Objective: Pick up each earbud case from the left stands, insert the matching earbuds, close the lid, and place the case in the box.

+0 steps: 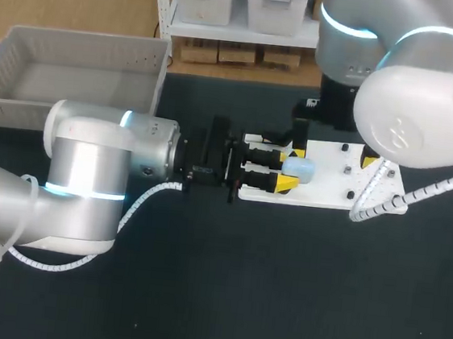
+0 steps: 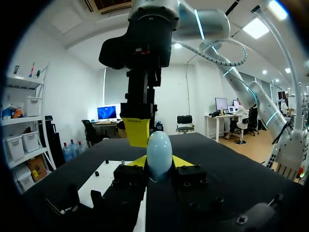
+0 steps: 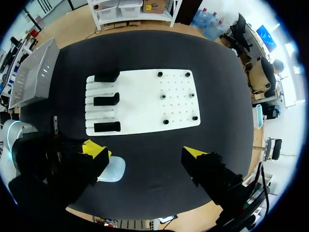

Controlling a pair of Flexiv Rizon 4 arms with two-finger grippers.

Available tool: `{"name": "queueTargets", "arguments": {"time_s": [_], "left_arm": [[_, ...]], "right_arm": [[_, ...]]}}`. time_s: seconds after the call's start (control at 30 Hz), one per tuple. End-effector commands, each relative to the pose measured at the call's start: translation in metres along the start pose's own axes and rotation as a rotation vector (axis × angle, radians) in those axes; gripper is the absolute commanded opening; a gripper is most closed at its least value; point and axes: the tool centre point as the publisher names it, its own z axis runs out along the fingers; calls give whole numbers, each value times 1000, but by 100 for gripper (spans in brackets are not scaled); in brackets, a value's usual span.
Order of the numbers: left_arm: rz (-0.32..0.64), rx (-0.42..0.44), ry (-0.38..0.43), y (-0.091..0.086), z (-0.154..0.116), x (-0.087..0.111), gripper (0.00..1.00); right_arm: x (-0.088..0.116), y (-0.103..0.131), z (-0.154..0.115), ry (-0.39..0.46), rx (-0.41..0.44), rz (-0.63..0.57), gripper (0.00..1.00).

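Note:
A pale blue, egg-shaped earbud case [image 2: 158, 153] stands upright between the yellow tips of my left gripper [image 2: 159, 163], which is shut on it. In the head view the case [image 1: 300, 170] and left gripper [image 1: 287, 169] hover over the left part of the white board [image 1: 321, 197]. My right gripper [image 3: 145, 152] hangs wide open above, pointing down. One of its yellow fingertips [image 2: 137, 131] sits just behind the case. From the right wrist the case [image 3: 112, 169] lies beside that finger. Three black stands [image 3: 106, 99] on the board [image 3: 145, 96] hold nothing.
A grey basket [image 1: 77, 49] sits at the back left of the dark table [image 1: 277, 304]. Small black pegs [image 3: 164, 95] dot the right half of the white board. My right arm's big white joint [image 1: 427, 110] covers the back right of the board.

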Motion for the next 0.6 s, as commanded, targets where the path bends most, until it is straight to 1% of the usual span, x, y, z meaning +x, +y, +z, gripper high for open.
{"name": "queueTargets", "arguments": {"time_s": [0.03, 0.17, 0.23, 0.33, 0.43, 0.47, 0.53, 0.6], "left_arm": [[3, -8, -2, -1, 0, 0, 0], [3, -8, -2, -1, 0, 0, 0], [-15, -19, -10, -2, -7, -5, 0], [-40, -42, -1, -6, -21, -16, 0], [-49, -49, 11, -12, -38, -35, 0], [-60, -49, 5, -13, -45, -42, 0], [-44, -77, 46, -15, -62, -57, 0], [-33, -114, 64, -15, -81, -71, 0]], "right_arm": [[8, -14, -24, -141, -49, 69, 100], [10, -22, -56, -254, -104, 83, 100], [12, -26, -70, -300, -135, 90, 100], [12, -26, -70, -300, -135, 90, 100], [12, -26, -70, -300, -135, 90, 100], [12, -26, -70, -300, -135, 90, 100], [12, -26, -70, -300, -135, 90, 100], [12, -26, -70, -300, -135, 90, 100]]}}
